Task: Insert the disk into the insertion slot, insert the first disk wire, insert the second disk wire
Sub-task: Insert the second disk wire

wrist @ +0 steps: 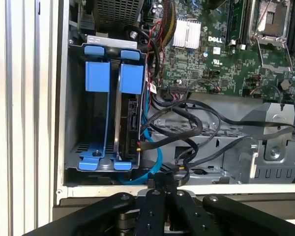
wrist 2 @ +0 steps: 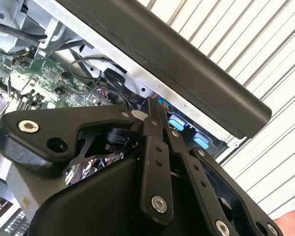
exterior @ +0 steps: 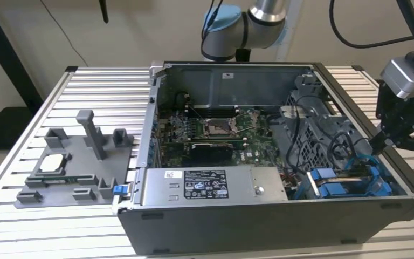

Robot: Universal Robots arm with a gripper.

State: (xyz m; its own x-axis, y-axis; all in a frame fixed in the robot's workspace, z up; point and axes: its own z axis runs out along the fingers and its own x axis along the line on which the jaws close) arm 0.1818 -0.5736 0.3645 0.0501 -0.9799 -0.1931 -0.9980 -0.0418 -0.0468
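Note:
The disk (wrist: 130,123) stands on edge in the insertion slot (wrist: 97,78), a grey bay with bright blue rails in the computer case's corner (exterior: 340,182). A black wire is plugged at the disk's edge (wrist: 139,145). A thin blue wire (wrist: 156,150) curves from the cable bundle down past the bay towards my fingertips. My gripper (wrist: 164,181) hangs over the case wall just outside the bay, at the exterior view's right (exterior: 377,147). Its fingers are pressed together (wrist 2: 155,105), with nothing between them.
Loose black cables (wrist: 187,118) cross the drive cage beside the bay. The green motherboard (exterior: 214,129) fills the case's middle. A grey metal box with a sticker (exterior: 207,186) lies along the front. A grey fixture (exterior: 77,162) stands on the slatted table at the exterior view's left.

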